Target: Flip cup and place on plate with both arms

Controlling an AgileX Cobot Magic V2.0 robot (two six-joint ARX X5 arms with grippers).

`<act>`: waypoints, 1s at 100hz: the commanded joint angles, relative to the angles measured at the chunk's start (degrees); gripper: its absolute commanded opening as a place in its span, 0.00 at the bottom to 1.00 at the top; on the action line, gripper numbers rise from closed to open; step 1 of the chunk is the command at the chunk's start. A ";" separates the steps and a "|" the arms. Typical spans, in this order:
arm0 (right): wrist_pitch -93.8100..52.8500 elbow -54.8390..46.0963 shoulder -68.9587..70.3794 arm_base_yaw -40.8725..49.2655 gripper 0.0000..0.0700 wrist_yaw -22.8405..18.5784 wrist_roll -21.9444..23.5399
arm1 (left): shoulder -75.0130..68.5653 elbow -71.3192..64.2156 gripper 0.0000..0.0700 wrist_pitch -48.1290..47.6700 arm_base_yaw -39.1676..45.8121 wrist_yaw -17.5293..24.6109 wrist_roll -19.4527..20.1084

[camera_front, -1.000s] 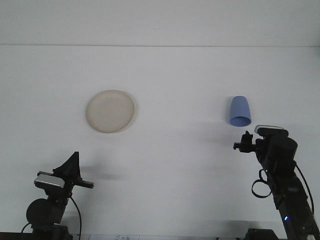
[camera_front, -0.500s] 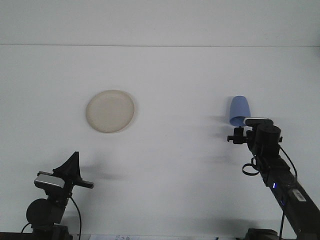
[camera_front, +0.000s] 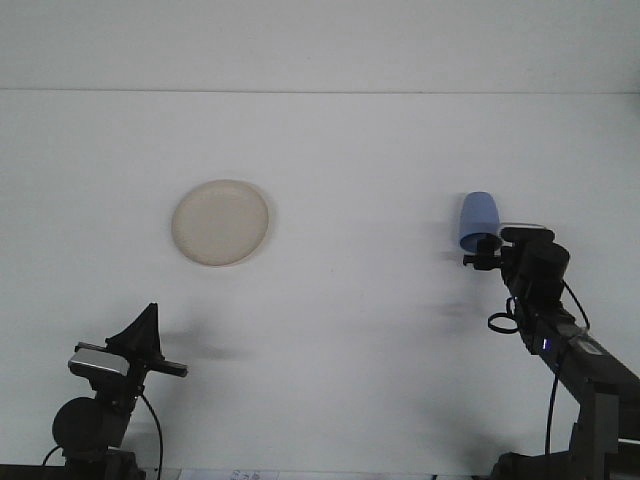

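Where the blue cup (camera_front: pixel 477 221) lies on its side on the desk (camera_front: pixel 380 330), well apart from the plate (camera_front: pixel 220 222), it looks light, rigid, smooth; take its wall; right claw (camera_front: pixel 484 252) touches its rim, spread unclear; left claw (camera_front: pixel 150 335) idle, spread unclear.

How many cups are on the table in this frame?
1. The blue cup lies on its side on the right side of the table, just beyond the right gripper. The plate at left holds no cup. Nothing seems hidden.

Matt blue plastic cup (camera_front: pixel 476 219), matt cream plate (camera_front: pixel 220 222), smooth white table (camera_front: pixel 350 330).
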 commanded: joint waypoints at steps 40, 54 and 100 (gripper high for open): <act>9.38 0.90 4.11 -1.38 0.00 -7.98 -2.34 | -0.09 -1.11 0.02 0.55 -0.04 0.02 -0.11; 7.08 0.90 2.95 -0.79 0.00 -10.80 -2.32 | -0.09 -1.11 0.02 0.55 -0.04 0.02 -0.11; -38.91 19.39 -15.80 15.02 0.00 -10.97 -4.79 | -0.09 -1.11 0.02 0.55 -0.04 0.02 -0.11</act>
